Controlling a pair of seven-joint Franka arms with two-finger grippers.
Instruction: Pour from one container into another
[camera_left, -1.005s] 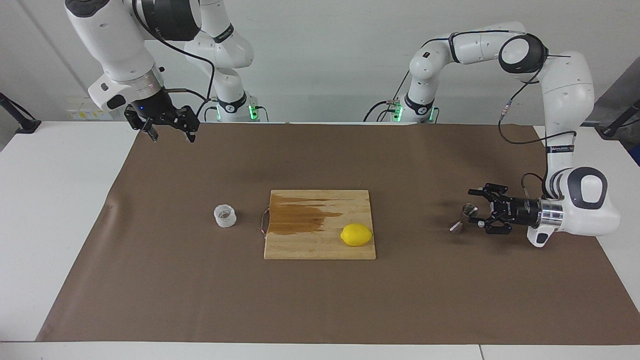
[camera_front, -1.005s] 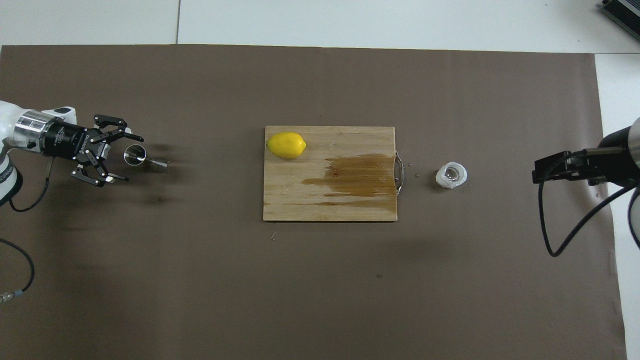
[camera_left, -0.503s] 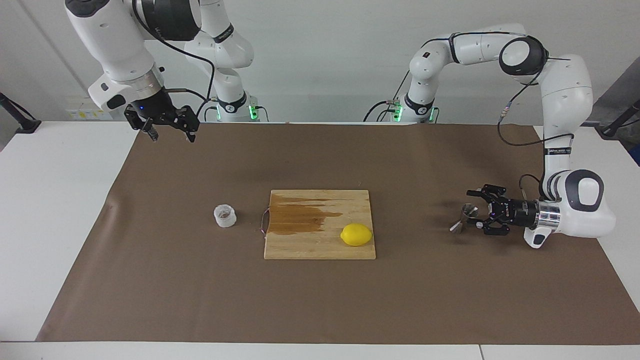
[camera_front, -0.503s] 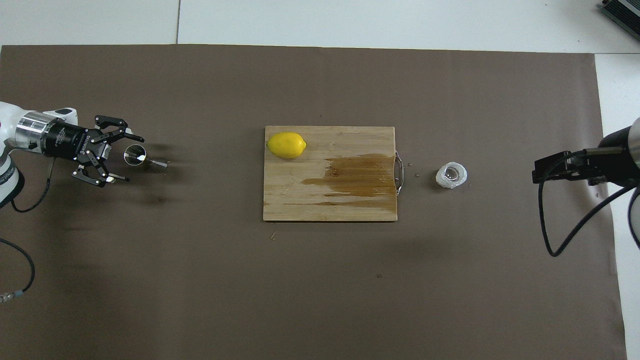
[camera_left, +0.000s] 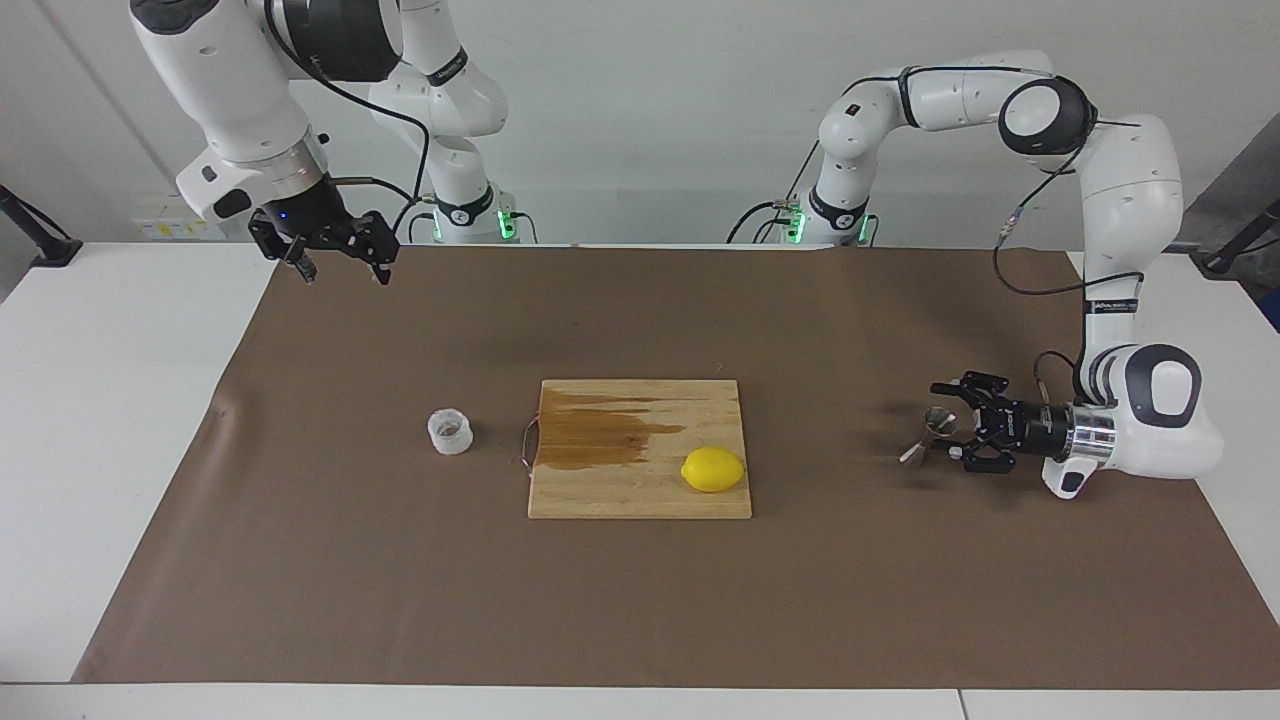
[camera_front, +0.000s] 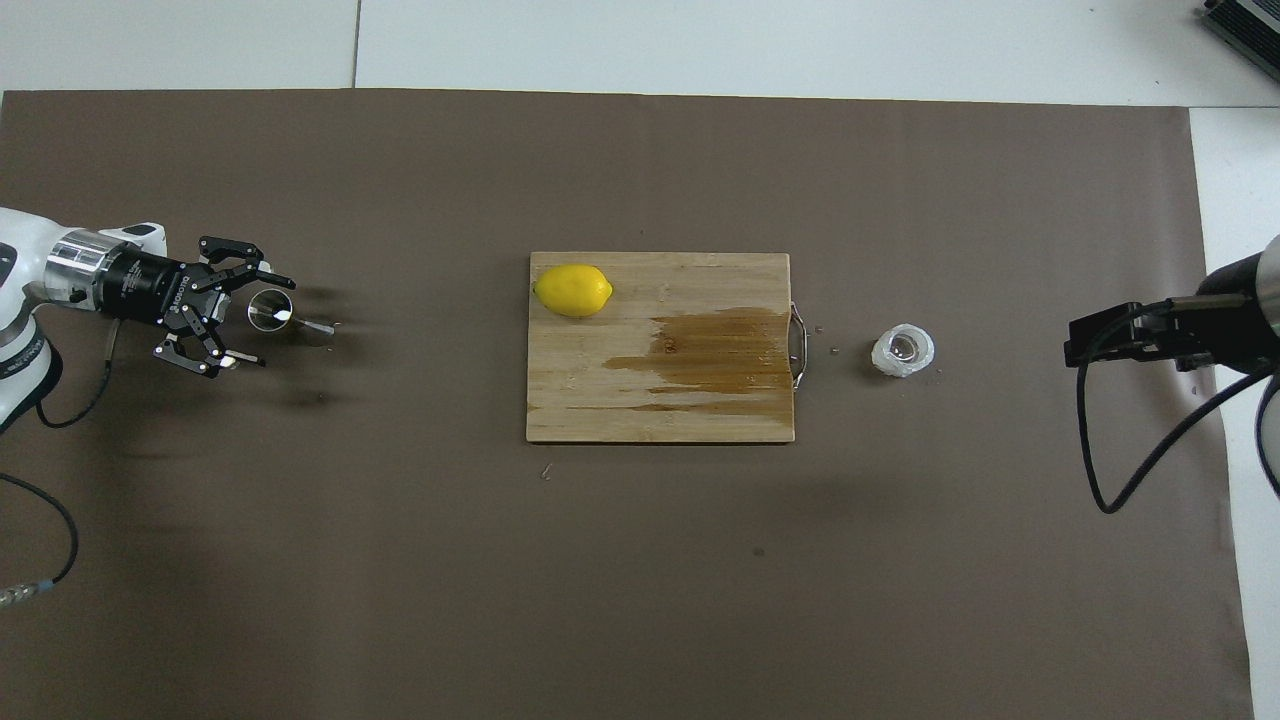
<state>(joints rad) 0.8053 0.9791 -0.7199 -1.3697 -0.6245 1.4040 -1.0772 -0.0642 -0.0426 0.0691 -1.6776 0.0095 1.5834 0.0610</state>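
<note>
The translucent ribbed cup (camera_left: 450, 432) (camera_front: 903, 350) stands on the brown mat beside the cutting board's handle, toward the right arm's end. The steel jigger (camera_left: 928, 435) (camera_front: 272, 311) stands on the mat toward the left arm's end. My left gripper (camera_left: 946, 421) (camera_front: 264, 322) lies level and low over the mat. It is open, and the jigger's upper cone sits between its fingertips with gaps on both sides. My right gripper (camera_left: 345, 274) (camera_front: 1120, 336) hangs open and empty, high over the mat's edge on its own side, well away from the cup.
A wooden cutting board (camera_left: 640, 495) (camera_front: 620, 410) lies mid-table with a wet brown stain on its half toward the cup. A lemon (camera_left: 713, 469) (camera_front: 572, 290) rests on its corner toward the jigger. The brown mat (camera_left: 640, 600) covers most of the table.
The left arm's wrist has sunk a little, bringing the open left gripper lower around the jigger. The right arm, cup and jigger have stayed put.
</note>
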